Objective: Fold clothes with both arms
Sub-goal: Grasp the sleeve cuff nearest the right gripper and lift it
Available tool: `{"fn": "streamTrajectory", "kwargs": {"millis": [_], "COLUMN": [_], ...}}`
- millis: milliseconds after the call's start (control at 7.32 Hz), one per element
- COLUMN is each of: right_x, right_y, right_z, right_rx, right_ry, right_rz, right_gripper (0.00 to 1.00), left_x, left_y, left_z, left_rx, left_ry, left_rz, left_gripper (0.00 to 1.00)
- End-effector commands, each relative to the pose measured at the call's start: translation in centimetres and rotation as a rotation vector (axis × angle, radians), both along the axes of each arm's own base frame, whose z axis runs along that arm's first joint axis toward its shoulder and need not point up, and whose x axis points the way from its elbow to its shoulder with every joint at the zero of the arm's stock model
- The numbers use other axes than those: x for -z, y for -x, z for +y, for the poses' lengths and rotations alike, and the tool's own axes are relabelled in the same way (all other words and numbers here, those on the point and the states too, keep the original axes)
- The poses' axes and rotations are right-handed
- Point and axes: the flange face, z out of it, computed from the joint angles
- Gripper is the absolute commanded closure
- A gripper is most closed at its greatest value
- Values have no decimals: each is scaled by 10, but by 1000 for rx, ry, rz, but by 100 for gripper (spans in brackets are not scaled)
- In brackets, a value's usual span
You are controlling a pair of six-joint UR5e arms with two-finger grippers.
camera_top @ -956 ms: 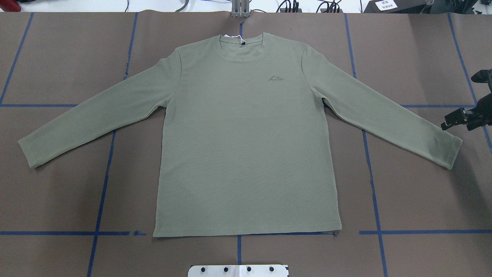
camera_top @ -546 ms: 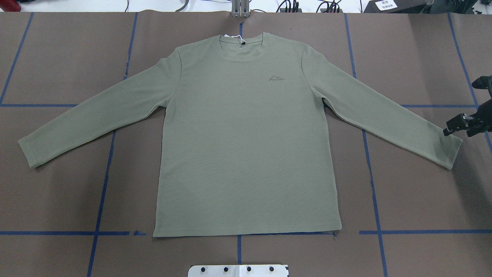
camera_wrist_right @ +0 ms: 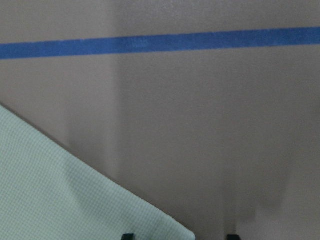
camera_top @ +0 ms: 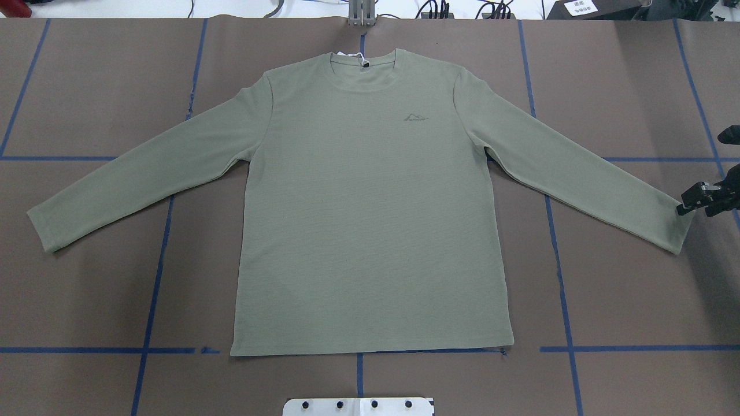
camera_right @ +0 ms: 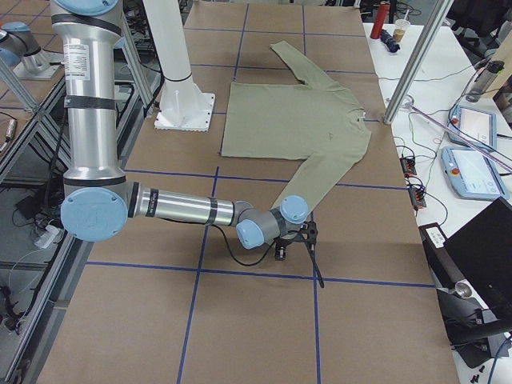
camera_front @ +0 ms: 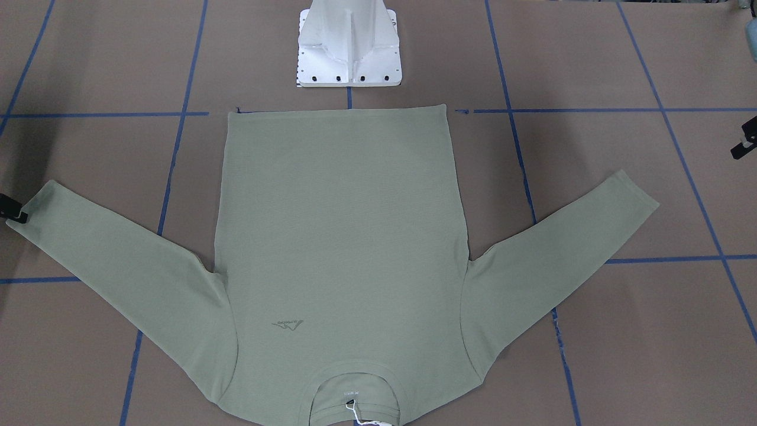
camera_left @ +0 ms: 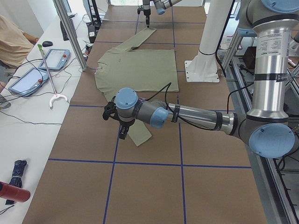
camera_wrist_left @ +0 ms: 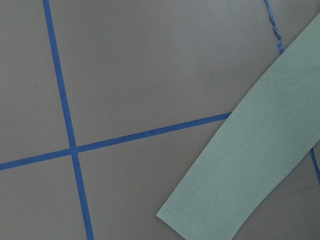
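Observation:
The sage-green shirt (camera_top: 370,202) lies flat and face up on the brown table, sleeves spread, collar and white tag (camera_top: 354,56) at the far side. My right gripper (camera_top: 691,202) sits at the end of the shirt's right-hand sleeve cuff (camera_top: 676,225). In the right wrist view it is open (camera_wrist_right: 180,236), with the cuff corner (camera_wrist_right: 165,225) between its fingertips. My left gripper (camera_front: 745,142) is held up in the air, off the other cuff (camera_front: 639,195). The side view places it (camera_left: 122,133) high up beside that cuff (camera_left: 140,137). Its jaws are visible there.
The white pedestal base (camera_front: 349,53) stands just behind the shirt's hem. Blue tape lines (camera_top: 156,277) grid the table. A side bench with tablets (camera_left: 56,58), cables and a seated person (camera_left: 11,42) runs along the far edge.
My right gripper has moved toward the robot and slightly outward along the right-hand sleeve cuff, ending at the cuff's edge. The shirt has not moved.

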Motion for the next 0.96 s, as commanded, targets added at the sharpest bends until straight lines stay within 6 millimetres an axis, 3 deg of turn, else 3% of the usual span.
{"fn": "streamTrajectory", "kwargs": {"millis": [0,410,546,683,819], "right_x": [5,13,10,7,6], "right_y": [4,7,6,5,4], "right_z": [-7,-15,-14,-11,-9], "right_rx": [0,1,0,0,2], "right_ry": [-7,-20,-13,-5,-5], "right_rz": [-2,-7,-8,-7,-10], "right_gripper": [63,58,70,100,100], "left_x": [-1,-5,-6,-5,-5], "left_y": [1,0,0,0,0], "left_z": [0,1,1,1,2], "left_rx": [2,-1,-1,-1,-1], "left_ry": [3,9,11,9,8], "left_rz": [-2,-3,-3,-3,-3], "left_gripper": [0,0,0,0,0]}}
